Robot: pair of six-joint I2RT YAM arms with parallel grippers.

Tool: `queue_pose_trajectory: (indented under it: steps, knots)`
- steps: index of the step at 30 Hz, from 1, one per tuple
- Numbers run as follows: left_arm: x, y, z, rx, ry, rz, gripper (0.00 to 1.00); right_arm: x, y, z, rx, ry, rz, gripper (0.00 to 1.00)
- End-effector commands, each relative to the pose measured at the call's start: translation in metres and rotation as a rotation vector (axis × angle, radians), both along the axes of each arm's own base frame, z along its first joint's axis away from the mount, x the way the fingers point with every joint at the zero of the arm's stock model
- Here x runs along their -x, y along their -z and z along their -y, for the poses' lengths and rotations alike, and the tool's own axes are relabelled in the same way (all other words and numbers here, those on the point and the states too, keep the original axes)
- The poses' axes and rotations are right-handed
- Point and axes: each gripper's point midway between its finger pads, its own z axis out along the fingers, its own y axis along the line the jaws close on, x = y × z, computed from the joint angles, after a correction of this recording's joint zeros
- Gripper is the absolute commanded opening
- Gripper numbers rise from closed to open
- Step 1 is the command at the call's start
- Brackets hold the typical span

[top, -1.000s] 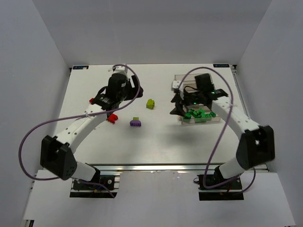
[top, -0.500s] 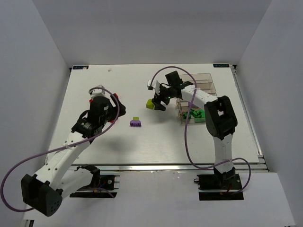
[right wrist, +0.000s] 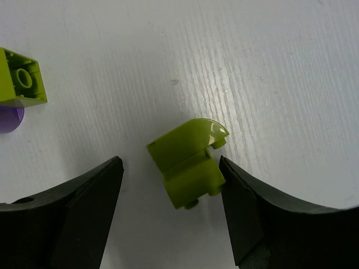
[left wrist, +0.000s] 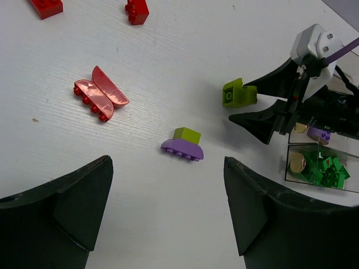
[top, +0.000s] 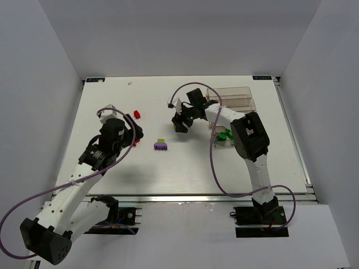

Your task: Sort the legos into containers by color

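My right gripper (right wrist: 170, 163) stands open over the white table, with a yellow-green lego (right wrist: 185, 151) lying between its fingers, close against the right-hand one and apart from the other. From above, that gripper (top: 180, 124) hides the brick. My left gripper (left wrist: 167, 169) is open and holds nothing, a little short of a purple lego (left wrist: 182, 149) with a small yellow-green lego (left wrist: 187, 134) beside it. A red curved lego (left wrist: 100, 95) and two red bricks (left wrist: 137, 10) lie farther out. The containers (top: 233, 98) stand at the right, with green legos (top: 224, 136) in the nearest one.
The right arm's black fingers (left wrist: 269, 106) and its white camera housing (left wrist: 314, 45) reach into the left wrist view beside the containers (left wrist: 317, 147). A red brick (top: 136, 114) lies just beyond the left gripper (top: 133, 136). White walls close in the table on three sides.
The right gripper left the containers, moved left and came down round the yellow-green lego. The left arm drew back toward the near left.
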Motion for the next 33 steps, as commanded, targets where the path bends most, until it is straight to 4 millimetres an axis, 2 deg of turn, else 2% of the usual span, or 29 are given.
queue_pose_trajectory:
  steps: [1,4,9,15,19,21,22,24,25,33]
  knots:
    - [-0.001,-0.002,0.0,0.014,-0.012,0.007,0.89,-0.017,-0.012,-0.009,-0.039,0.033,0.043,0.74]
    - [-0.003,-0.005,0.001,0.013,-0.013,0.01,0.89,-0.019,-0.008,-0.009,-0.025,0.023,0.054,0.68]
    - [-0.006,-0.006,0.003,0.023,-0.011,0.017,0.89,-0.018,-0.003,-0.005,-0.008,-0.008,0.089,0.67]
    - [-0.006,-0.004,0.006,0.03,-0.003,0.007,0.89,-0.021,-0.002,0.006,0.061,-0.139,0.239,0.84]
    - [-0.007,0.001,0.009,0.041,0.004,-0.004,0.89,-0.016,-0.002,0.006,0.067,-0.303,0.337,0.89]
    - [-0.007,0.002,0.011,0.051,0.008,-0.009,0.89,-0.014,0.0,0.007,0.069,-0.363,0.359,0.89]
    - [-0.007,0.002,0.012,0.054,0.01,-0.01,0.89,-0.017,-0.005,0.004,0.057,-0.378,0.37,0.89]
    - [-0.007,0.001,0.011,0.056,0.007,-0.008,0.89,-0.013,0.003,0.004,0.065,-0.407,0.34,0.88]
    - [-0.007,0.001,0.011,0.056,0.007,-0.008,0.89,-0.017,-0.003,0.0,0.051,-0.416,0.348,0.87]
    - [-0.006,0.003,0.011,0.063,0.001,-0.013,0.89,-0.01,0.003,0.004,0.047,-0.47,0.292,0.78]
